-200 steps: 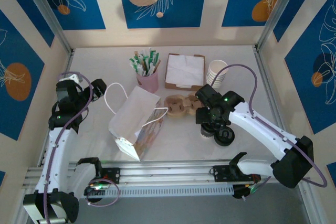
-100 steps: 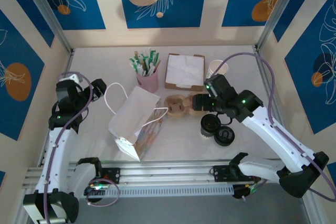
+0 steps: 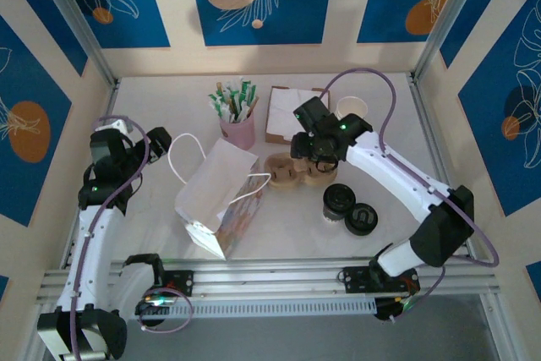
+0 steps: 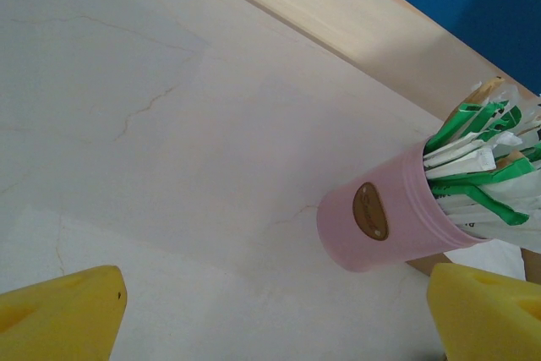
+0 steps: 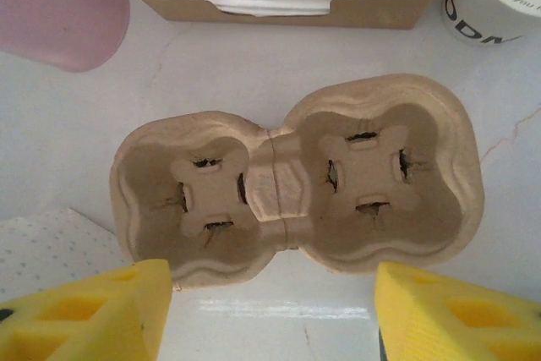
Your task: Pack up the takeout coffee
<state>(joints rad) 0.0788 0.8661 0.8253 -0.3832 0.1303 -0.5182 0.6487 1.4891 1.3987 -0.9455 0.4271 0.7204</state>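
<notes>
The takeout coffee, a pale cup under a black lid, stands upright on the table right of centre. My right gripper hovers to its back left, apart from it, over the brown two-hole pulp carrier. In the right wrist view the carrier lies empty just ahead of the right gripper, whose yellow fingers stand open with bare table between them. My left gripper rests at the far left, open and empty, facing the pink cup.
A loose black lid lies beside the coffee. A white paper bag lies tipped at centre. The pink cup of sachets, a napkin box and stacked white cups line the back.
My right arm swung from above the coffee and loose lid back and left to over the carrier, and its jaws narrowed somewhat. The left arm stayed still.
</notes>
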